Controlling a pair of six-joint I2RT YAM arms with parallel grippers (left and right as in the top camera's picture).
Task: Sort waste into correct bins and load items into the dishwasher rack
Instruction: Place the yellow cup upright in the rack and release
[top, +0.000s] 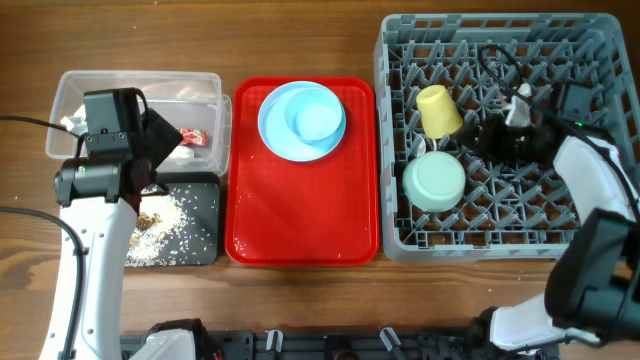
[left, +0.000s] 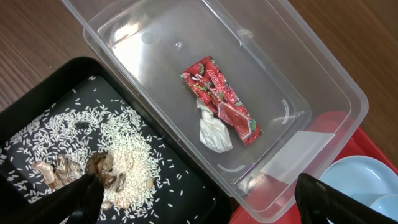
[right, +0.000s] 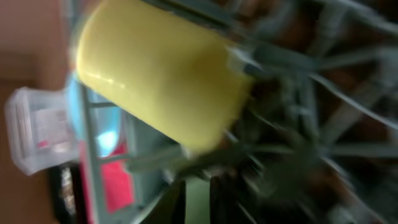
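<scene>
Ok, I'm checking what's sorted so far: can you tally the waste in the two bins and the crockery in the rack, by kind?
Red wrapper: 1
White tissue: 1
Rice scraps, one pile: 1
Yellow cup: 1
Mint bowl: 1
Total: 5

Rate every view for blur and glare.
Overhead: sharp and evenly lit, with a faint sheen on the red tray. Left wrist: crisp, with small highlights on the tub. Right wrist: heavily motion-blurred, with the cup and rack smeared.

The yellow cup (top: 438, 110) and green bowl (top: 434, 181) crowd the rack's (top: 480, 248) left; red tray's (top: 300, 212) near half free.
</scene>
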